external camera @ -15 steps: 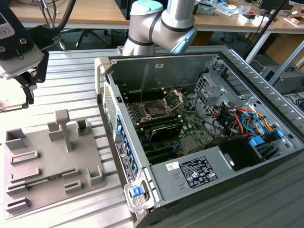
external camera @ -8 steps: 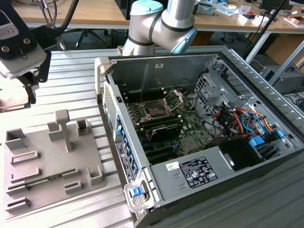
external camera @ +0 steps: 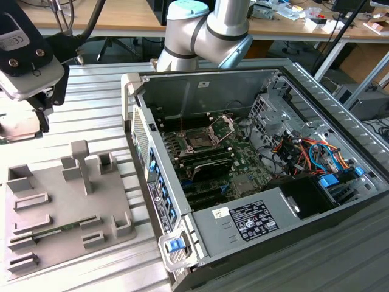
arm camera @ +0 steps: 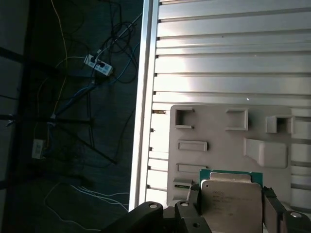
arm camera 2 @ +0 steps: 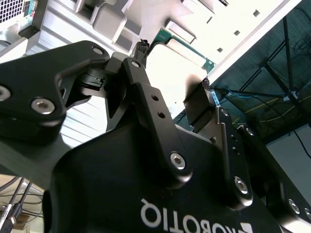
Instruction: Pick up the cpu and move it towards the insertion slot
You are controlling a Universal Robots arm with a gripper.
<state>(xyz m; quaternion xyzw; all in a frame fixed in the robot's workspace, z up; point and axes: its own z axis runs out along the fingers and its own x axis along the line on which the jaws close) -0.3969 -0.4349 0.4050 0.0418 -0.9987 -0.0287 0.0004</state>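
Note:
My gripper (external camera: 29, 112) hangs at the exterior view's far left, above the aluminium table and beyond the grey tray (external camera: 61, 207). It is shut on the cpu (arm camera: 231, 201), a flat silvery square with a green rim, held level between the two black fingers (arm camera: 194, 206). In the second wrist view the cpu (arm camera 2: 170, 73) shows bright between the fingertips (arm camera 2: 141, 68). The insertion slot (external camera: 200, 139) lies inside the open computer case (external camera: 340, 228), well towards the exterior view's right of the gripper. Its metal load plate (external camera: 223, 125) is hinged up.
The grey tray (arm camera: 218, 136) has several recesses and upright posts, and a green memory stick (external camera: 55, 231) lies in one. The case's near wall (external camera: 155, 182) stands between tray and board. Cables (external camera: 310, 152) crowd the case's right. Beyond the table edge (arm camera: 143, 121) cords cross the floor.

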